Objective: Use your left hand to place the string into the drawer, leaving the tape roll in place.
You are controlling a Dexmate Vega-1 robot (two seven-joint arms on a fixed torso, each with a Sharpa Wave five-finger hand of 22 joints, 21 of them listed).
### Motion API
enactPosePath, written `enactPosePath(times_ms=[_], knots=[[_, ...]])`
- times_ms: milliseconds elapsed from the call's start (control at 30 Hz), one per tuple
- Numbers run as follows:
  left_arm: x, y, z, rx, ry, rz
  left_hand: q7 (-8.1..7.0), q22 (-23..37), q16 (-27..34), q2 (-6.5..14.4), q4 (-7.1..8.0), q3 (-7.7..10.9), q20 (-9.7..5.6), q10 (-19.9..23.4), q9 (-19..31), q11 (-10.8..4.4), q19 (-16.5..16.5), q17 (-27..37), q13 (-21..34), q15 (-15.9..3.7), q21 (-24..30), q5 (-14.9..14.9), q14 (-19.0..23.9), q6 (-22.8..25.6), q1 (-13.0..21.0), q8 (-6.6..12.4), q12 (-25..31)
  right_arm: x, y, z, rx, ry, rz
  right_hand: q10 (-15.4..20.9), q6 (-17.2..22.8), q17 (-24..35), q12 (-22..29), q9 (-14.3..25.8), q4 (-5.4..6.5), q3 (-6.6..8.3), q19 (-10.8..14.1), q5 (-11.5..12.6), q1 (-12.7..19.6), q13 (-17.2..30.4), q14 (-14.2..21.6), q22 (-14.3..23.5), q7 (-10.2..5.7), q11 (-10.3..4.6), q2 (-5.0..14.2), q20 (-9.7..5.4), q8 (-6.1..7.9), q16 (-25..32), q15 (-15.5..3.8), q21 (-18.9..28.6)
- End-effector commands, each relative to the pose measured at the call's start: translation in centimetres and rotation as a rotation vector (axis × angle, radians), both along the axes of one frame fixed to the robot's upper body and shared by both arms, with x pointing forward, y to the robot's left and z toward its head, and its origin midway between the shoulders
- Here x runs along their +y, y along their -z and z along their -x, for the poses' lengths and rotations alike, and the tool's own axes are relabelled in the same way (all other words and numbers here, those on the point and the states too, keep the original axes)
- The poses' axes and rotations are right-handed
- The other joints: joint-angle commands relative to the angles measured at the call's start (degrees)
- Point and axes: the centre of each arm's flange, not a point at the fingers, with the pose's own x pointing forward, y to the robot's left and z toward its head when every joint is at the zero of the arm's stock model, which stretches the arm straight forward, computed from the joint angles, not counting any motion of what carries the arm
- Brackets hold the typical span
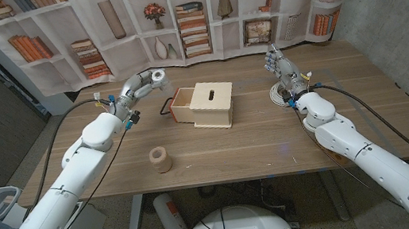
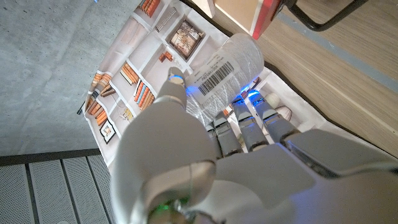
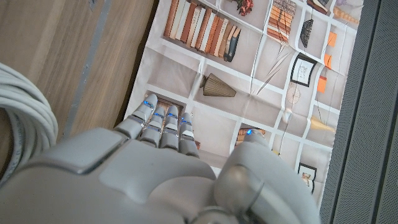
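1. Left hand: upper centre-left of the head view, raised near the drawer; fingers wrapped around a clear plastic packet with a barcode label, the string.
2. Light wooden box with pulled-out drawer: frame centre.
3. Brown tape roll: lower centre-left, upright on the wooden table.
4. Right hand: upper right, fingers extended, holding nothing, beside a coiled white cable.

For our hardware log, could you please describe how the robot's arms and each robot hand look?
Both arms are glossy white, rounded shells with black cables running along them. The left robot hand and right robot hand are silver-grey metal with blue lights glowing near the fingertips.
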Motion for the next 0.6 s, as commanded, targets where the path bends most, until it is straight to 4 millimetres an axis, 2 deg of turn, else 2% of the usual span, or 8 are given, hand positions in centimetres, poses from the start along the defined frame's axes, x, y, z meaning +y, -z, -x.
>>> enactPosePath(times_ms=[33, 267, 433, 600], knots=[[-0.3, -0.2, 0.2, -0.003, 0.003, -0.028, 0.39, 0.15, -0.25, 0.42, 0.81, 1.06, -0.41, 1.09, 0.06, 0.01, -0.25, 0.17, 0.17, -4.73, -0.18, -0.32, 0.27, 7.34, 0.36, 0.32, 0.25, 0.1, -0.1, -0.1, -0.002, -0.002, 0.001, 0.30, 0.27, 0.24, 0.03, 0.05, -0.17, 0.17, 0.49, 0.15, 0.59, 0.35, 0.45, 0.17, 0.11, -0.07, 0.03, -0.03, 0.00, -0.19, -0.03, -0.08], [-0.7, -0.4, 0.2, -0.004, -0.009, -0.055, 0.16, 0.13, -0.39, 0.29, 0.75, 1.09, -0.71, 1.53, 0.05, -0.40, -1.11, 0.12, 0.16, -5.07, -0.58, -0.37, 0.05, 7.83, 0.45, 0.29, 0.26, 0.1, -0.1, 0.0, -0.007, 0.000, -0.002, 0.30, 0.26, 0.24, 0.01, 0.05, -0.20, 0.16, 0.55, 0.14, 0.59, 0.35, 0.42, 0.17, 0.09, -0.01, 0.06, -0.01, -0.01, -0.22, -0.02, -0.20], [-1.3, -0.5, 0.0, -0.002, -0.008, -0.070, -0.29, 0.09, -0.51, -0.06, 0.72, 1.06, -0.93, 1.70, 0.03, -0.71, -5.33, 0.01, 0.14, -5.77, -2.36, -0.36, -0.12, 8.36, 0.44, 0.09, 0.04, 0.1, 0.0, 0.1, -0.006, 0.000, -0.007, 0.35, 0.18, 0.24, 0.01, 0.05, -0.23, 0.14, 0.55, 0.13, 0.60, 0.35, 0.41, 0.17, 0.08, 0.05, 0.07, -0.02, -0.05, -0.23, 0.00, -0.30], [-2.3, -0.6, -0.4, 0.000, -0.011, -0.104, -0.67, 0.04, -0.64, -0.21, 0.76, 1.06, -0.95, 2.57, 0.02, -1.01, -7.09, -0.05, 0.13, -6.15, -3.13, -0.28, -0.39, 8.94, 0.40, 0.04, 0.21, 0.1, 0.3, 0.2, -0.005, 0.004, -0.011, 0.30, 0.23, 0.24, -0.02, 0.05, -0.27, 0.13, 0.49, 0.13, 0.59, 0.36, 0.33, 0.18, 0.10, 0.01, 0.08, 0.08, -0.03, -0.27, 0.05, -0.45]])
